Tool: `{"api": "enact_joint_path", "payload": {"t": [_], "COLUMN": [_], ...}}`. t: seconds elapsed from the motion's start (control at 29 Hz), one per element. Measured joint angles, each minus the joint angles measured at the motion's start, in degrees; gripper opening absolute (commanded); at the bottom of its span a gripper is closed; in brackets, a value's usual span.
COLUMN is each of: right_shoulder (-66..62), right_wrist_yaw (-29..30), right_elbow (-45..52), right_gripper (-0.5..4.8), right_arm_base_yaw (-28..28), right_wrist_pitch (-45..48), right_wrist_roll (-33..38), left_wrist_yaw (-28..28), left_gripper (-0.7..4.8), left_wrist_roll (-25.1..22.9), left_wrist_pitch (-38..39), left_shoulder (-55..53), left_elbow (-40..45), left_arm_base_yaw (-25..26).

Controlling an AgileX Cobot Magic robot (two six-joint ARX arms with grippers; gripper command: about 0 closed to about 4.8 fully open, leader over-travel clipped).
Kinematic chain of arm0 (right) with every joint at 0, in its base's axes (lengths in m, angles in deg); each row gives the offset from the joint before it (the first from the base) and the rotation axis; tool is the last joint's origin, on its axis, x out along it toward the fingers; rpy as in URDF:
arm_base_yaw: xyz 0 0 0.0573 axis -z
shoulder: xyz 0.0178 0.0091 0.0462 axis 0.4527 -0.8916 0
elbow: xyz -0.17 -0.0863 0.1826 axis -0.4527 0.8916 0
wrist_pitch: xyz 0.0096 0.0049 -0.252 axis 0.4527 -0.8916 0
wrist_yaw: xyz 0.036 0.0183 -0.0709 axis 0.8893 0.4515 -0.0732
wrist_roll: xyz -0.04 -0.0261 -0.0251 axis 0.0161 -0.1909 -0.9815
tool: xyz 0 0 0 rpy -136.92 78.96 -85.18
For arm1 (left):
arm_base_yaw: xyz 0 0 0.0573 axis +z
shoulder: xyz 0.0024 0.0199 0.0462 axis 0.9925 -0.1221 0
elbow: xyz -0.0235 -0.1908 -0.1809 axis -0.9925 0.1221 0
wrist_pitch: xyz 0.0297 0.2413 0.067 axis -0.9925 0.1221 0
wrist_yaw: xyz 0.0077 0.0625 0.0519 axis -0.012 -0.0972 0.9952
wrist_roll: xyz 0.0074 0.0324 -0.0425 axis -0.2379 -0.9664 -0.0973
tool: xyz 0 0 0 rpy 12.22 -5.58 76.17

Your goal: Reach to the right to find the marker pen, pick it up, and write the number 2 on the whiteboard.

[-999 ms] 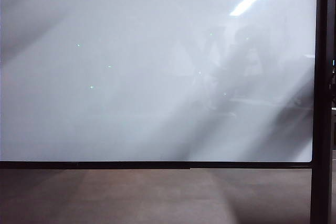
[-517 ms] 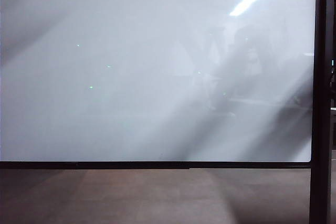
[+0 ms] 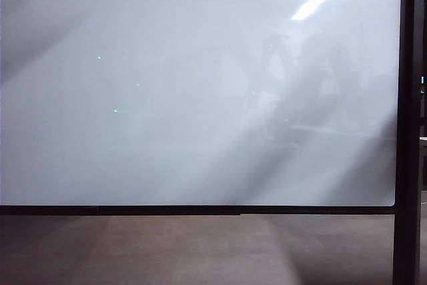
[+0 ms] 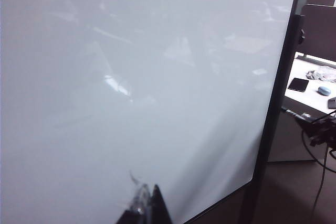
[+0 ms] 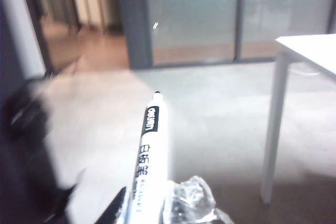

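my right claw [image 5: 144, 211], closed on the lower barrel of the marker pen [image 5: 149, 153], tip pointing out over the floor. light, stiff, slick plastic: a grip low on the barrel suits writing. my left claw [image 4: 146, 208] faces the whiteboard [image 4: 131, 77], jaw state unclear.

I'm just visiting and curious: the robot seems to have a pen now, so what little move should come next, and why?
Probably swing the right gripper back toward the whiteboard. Its fingers hold the marker pen, but the tip points at open floor beside a white table, away from the board. The board shows no writing yet. The left gripper waits close to it.
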Motion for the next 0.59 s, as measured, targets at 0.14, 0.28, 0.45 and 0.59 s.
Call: {"api": "enact_joint_path", "payload": {"t": [0.14, 0.28, 0.45, 0.59], "right_shoulder": [1.16, 5.22, 13.70, 22.45], "right_wrist_yaw": [1.55, 4.24, 5.64, 7.02], "right_elbow": [0.02, 0.02, 0.09, 0.07], "right_gripper": [0.52, 0.52, 0.53, 0.54], "right_arm_base_yaw": [3.23, 4.76, 6.47, 8.04], "right_wrist_pitch": [2.21, 2.25, 1.29, -4.26], "right_wrist_roll": [4.96, 5.25, 5.49, 6.38], "left_wrist_yaw": [0.00, 0.00, 0.00, 0.02], "left_gripper": [-0.05, -0.05, -0.05, -0.05], "left_wrist_roll": [0.00, -0.02, -0.02, -0.02], "left_wrist_pitch": [0.00, 0.00, 0.00, 0.09], "left_shoulder": [0.00, 0.00, 0.00, 0.00], "left_elbow": [0.00, 0.00, 0.00, 0.00], "left_arm_base_yaw": [0.00, 0.00, 0.00, 0.02]}}
